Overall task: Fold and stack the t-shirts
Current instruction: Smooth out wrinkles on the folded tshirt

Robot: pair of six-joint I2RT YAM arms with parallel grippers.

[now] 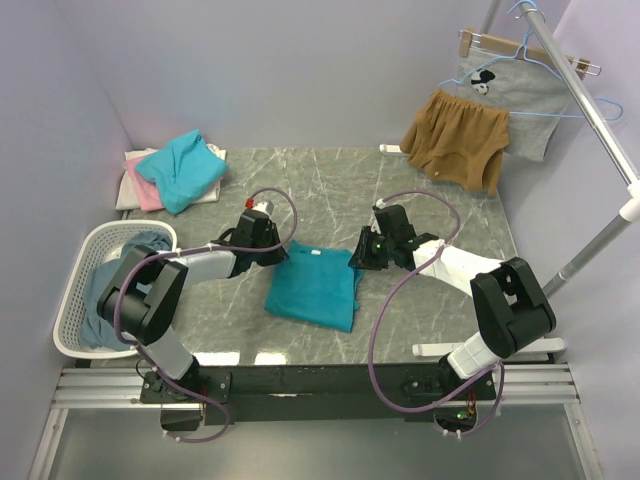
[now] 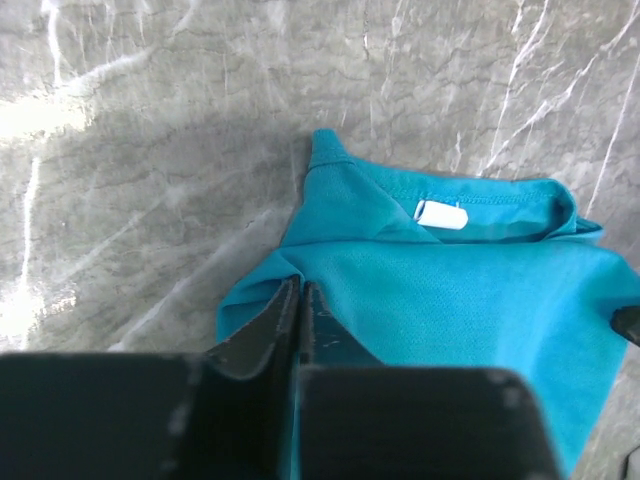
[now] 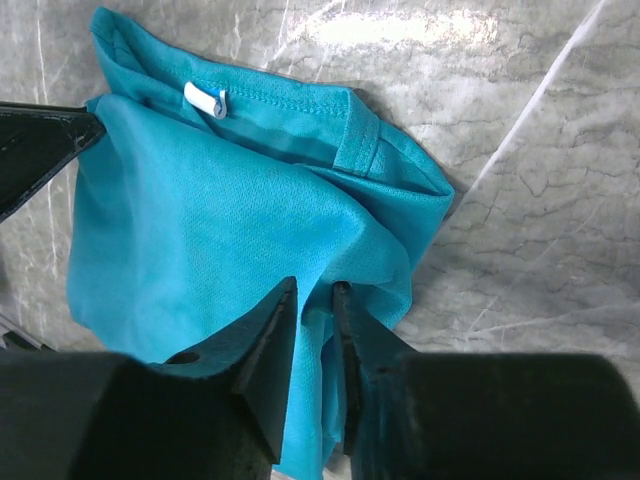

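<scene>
A teal t-shirt (image 1: 315,287) lies folded on the marble table, collar toward the back, its white neck label (image 2: 440,214) showing. My left gripper (image 1: 283,256) is at the shirt's upper left corner, and in the left wrist view its fingers (image 2: 300,287) are pressed together on the cloth edge. My right gripper (image 1: 358,256) is at the upper right corner. In the right wrist view a raised fold of teal t-shirt (image 3: 240,230) lies between the right gripper's (image 3: 313,290) fingers. Another teal t-shirt (image 1: 180,168) lies on pink and white ones at the back left.
A white laundry basket (image 1: 72,300) holding a slate-blue garment stands at the left edge. Tan-brown shorts (image 1: 457,140) and a grey printed garment (image 1: 515,100) hang from a metal rack (image 1: 600,110) at the back right.
</scene>
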